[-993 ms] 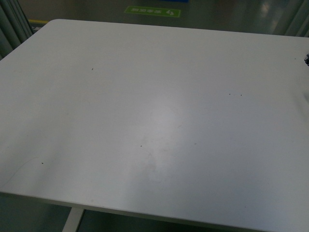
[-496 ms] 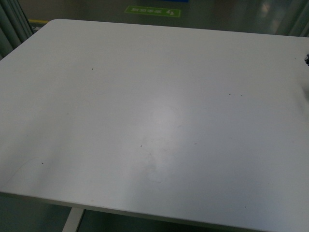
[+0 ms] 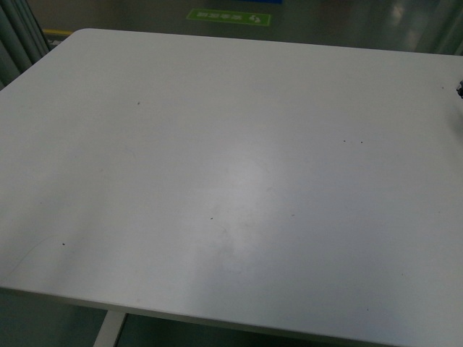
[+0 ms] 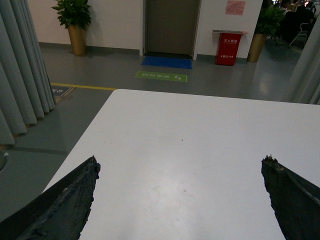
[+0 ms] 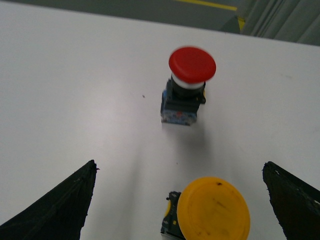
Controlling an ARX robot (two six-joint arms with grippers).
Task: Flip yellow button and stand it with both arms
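Front view: white table (image 3: 217, 144) filling the frame, lightly speckled, neither arm showing; a small dark bit is peeking in at the far right edge (image 3: 459, 90), too little to identify. A green floor marking (image 3: 228, 16) is lying beyond the far edge.

Left wrist view: left gripper (image 4: 180, 172) hovering over bare tabletop (image 4: 200, 150), its two black fingertips (image 4: 75, 192) spread wide, nothing between them. Beyond the table: grey curtain (image 4: 22, 75), potted plant (image 4: 75, 22), closed door (image 4: 171, 25), blue mat (image 4: 166, 62), red box (image 4: 227, 47), second plant (image 4: 265, 25).

Right wrist view: right gripper (image 5: 180, 172) standing released, fingers (image 5: 60, 202) wide apart. Yellow button (image 5: 212, 210) is sitting on the table between the fingertips, touching neither, its yellow cap facing the camera and covering most of the black body beneath; partly cut off by the frame edge. Red button (image 5: 189, 82) is standing near, farther from the gripper, red cap on top of a black and blue body, well apart from both fingers. Nothing is lying between gripper and yellow button.
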